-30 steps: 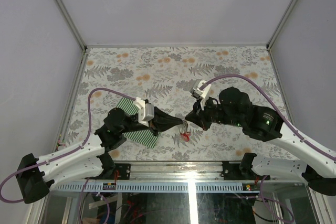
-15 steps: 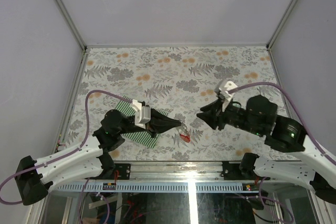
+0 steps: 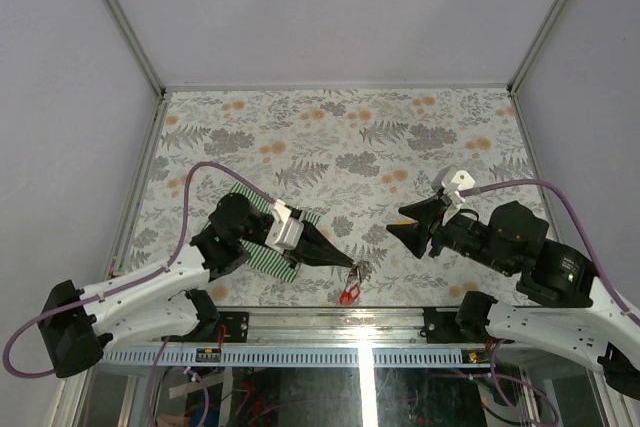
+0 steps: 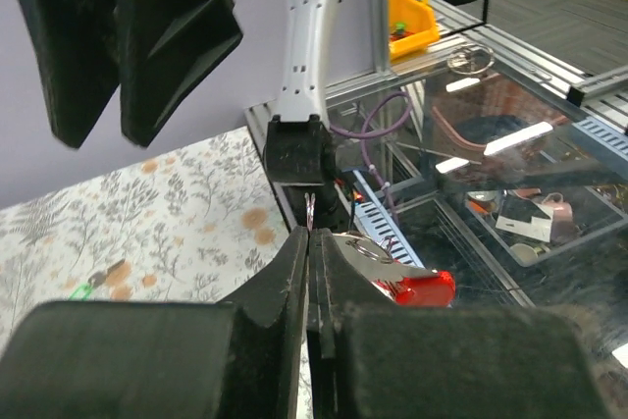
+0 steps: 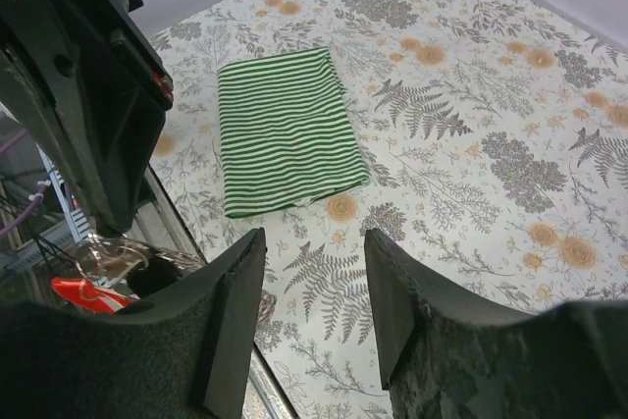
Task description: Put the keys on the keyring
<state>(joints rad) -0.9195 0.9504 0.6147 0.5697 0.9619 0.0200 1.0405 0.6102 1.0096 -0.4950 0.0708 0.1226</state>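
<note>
The keyring (image 3: 356, 271) hangs at the near edge of the table (image 3: 330, 127), its red tag (image 3: 348, 293) dangling below the loop. The left gripper (image 3: 343, 261) is clamped on it, and the left wrist view shows the closed fingertips pinching only a thin strand of wire. Whether any key is already threaded on the loop we cannot tell. Two small coloured pieces (image 4: 98, 279), possibly keys, lie on the table apart from the ring. The right gripper (image 3: 396, 220) stands well to the right with its fingers parted and nothing between them. The striped cloth (image 5: 285, 130) lies flat beneath the left arm.

We judge the chief hazard to be the narrow pinch. A nudge from the right gripper could twist the wire out of the fingertips, and the ring would then drop past the table edge into the frame (image 4: 510, 76) below. A second hazard is swing: the free-hanging tag lets the loop turn, so a key offered to it may miss the gap. Lastly, the tiny keys may slide on the table when the parted fingers close on them.
</note>
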